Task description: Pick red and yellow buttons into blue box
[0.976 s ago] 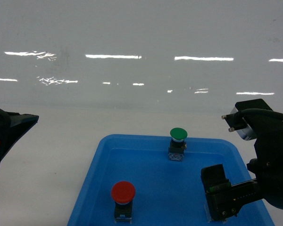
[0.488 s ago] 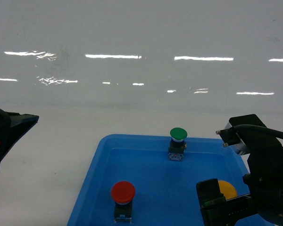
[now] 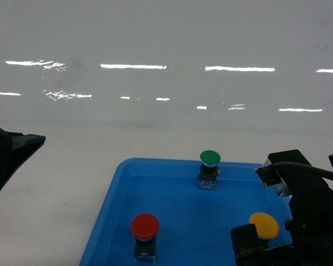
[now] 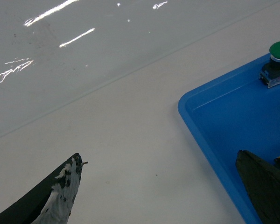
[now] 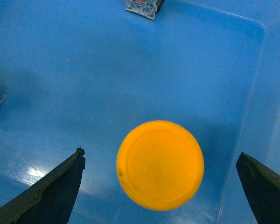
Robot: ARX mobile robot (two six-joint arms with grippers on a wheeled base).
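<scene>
- The right gripper (image 5: pixel 161 186) is hanging directly over the yellow button (image 5: pixel 160 164), a mushroom-head push switch with a round, smooth yellow cap, and its two dark fingers are standing wide apart, one to each side of the cap and touching nothing.
- That straddling pose is, by my judgement, lining the fingers up for a closing grasp across the cap; the cap is hiding the switch's base from the right wrist view.
- The yellow button is standing upright in the shallow blue plastic tray with rounded corners (image 3: pixel 114 208), near the tray's right edge and towards its front right corner.
- The red button (image 3: pixel 145 226), the same kind of switch with a round red cap on a dark square base, is standing upright near the tray's front left corner, well apart from the yellow one.
- A green-capped switch (image 3: pixel 210 158) of the same build is sitting by the tray's far edge; it is no part of the job.
- The left gripper (image 4: pixel 158 191) is waiting over the white table (image 4: pixel 130 130) off the tray's left edge, fingers spread and empty, probably keeping clear while the right arm is working.
- The deep blue box is not showing in any view, so both buttons are yet to be moved.
</scene>
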